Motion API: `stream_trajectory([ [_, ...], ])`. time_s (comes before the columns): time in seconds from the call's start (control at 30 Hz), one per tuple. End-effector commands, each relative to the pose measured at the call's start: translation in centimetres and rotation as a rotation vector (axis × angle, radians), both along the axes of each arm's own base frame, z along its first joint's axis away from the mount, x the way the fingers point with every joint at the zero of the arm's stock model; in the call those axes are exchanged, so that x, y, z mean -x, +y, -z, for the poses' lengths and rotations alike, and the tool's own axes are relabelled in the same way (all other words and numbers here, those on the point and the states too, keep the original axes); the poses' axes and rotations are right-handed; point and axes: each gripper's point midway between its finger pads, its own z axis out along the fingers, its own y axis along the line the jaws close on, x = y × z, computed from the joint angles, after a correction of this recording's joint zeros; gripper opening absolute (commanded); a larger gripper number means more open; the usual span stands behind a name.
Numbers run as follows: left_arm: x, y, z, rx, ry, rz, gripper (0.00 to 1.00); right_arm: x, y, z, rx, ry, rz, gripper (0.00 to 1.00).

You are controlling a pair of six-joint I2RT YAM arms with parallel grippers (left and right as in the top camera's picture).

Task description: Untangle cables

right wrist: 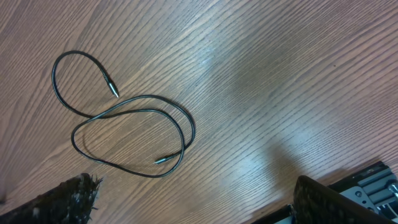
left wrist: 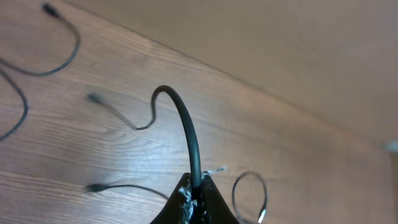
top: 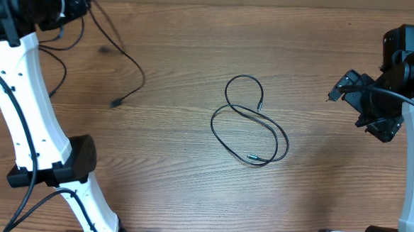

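Cable loop (top: 229, 105) lies loose; left fingers (left wrist: 184, 200) clamp another cable (left wrist: 188, 124); right fingers (right wrist: 318, 198) apart.

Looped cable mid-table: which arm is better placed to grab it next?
Right. The right gripper is open, empty and nearer the looped cable; the left gripper is shut on another cable.

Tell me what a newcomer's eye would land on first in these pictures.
A black looped cable lies alone at the centre of the table, crossing itself in a loose figure-eight. At far left, the left end effector is shut on a second cable that trails down to the wood. The right end effector hangs open at the right edge, holding nothing.
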Motion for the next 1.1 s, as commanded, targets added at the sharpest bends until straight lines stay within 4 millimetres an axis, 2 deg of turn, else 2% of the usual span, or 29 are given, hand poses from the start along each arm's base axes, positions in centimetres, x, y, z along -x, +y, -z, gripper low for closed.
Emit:
stream_trajectory([
  [0.0, -1.2, 2.4, 1.2, 0.075, 0.026, -0.117, 0.04, -0.2, -0.3, -0.1, 0.014, -0.005, 0.009, 1.0],
  [0.17, -2.3, 5.7, 3.1, 0.063, 0.058, -0.204, 0.04, -0.2, -0.3, -0.1, 0.014, -0.005, 0.009, 1.0],
  [0.3, -2.4, 9.0, 5.3, 0.077, 0.125, -0.382, 0.04, -0.2, -0.3, -0.1, 0.014, -0.005, 0.009, 1.0],
  [0.37, -2.7, 9.9, 6.1, 0.127, 0.143, -0.449, 0.04, -0.2, -0.3, -0.1, 0.014, -0.005, 0.009, 1.0],
  [0.47, -3.6, 8.7, 5.9, 0.197, 0.123, -0.378, 0.04, -0.2, -0.3, -0.1, 0.014, -0.005, 0.009, 1.0],
  [0.57, -4.6, 6.8, 4.2, 0.19, 0.038, -0.211, 0.04, -0.2, -0.3, -0.1, 0.014, -0.005, 0.009, 1.0],
  [0.67, -3.8, 6.0, 2.4, 0.165, -0.007, -0.165, 0.04, -0.2, -0.3, -0.1, 0.014, -0.005, 0.009, 1.0],
  [0.8, -1.4, 4.7, -0.2, 0.127, -0.046, -0.104, 0.04, -0.2, -0.3, -0.1, 0.014, -0.005, 0.009, 1.0],
  [0.9, 1.3, 3.4, -1.8, 0.115, -0.043, -0.089, 0.04, -0.2, -0.3, -0.1, 0.014, -0.005, 0.009, 1.0],
  [1.0, 4.0, 2.6, -2.8, 0.196, -0.007, -0.166, 0.04, -0.2, -0.3, -0.1, 0.014, -0.005, 0.009, 1.0],
  [1.07, 5.2, 2.2, -3.7, 0.268, -0.005, -0.229, 0.04, -0.2, -0.3, -0.1, 0.014, -0.005, 0.009, 1.0],
])
